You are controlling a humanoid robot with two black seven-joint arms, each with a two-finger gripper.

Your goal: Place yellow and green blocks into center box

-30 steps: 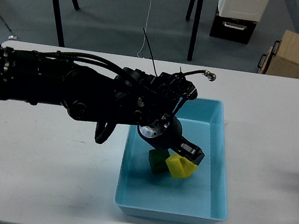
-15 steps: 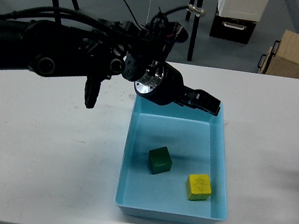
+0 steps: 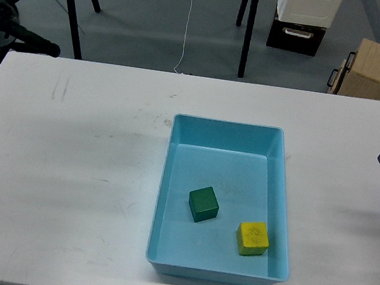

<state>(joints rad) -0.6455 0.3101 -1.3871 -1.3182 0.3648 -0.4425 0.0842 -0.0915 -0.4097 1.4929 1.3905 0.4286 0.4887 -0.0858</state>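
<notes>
White table | blue box | green block, yellow block inside

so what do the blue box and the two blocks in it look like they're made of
The light blue rectangular box looks like moulded plastic: uniform colour, rounded rim, soft sheen. The dark green cube and yellow cube have crisp edges and matte, even faces, so painted wood or hard plastic; the view cannot settle which. The yellow one's top carries a faint mark.
</notes>
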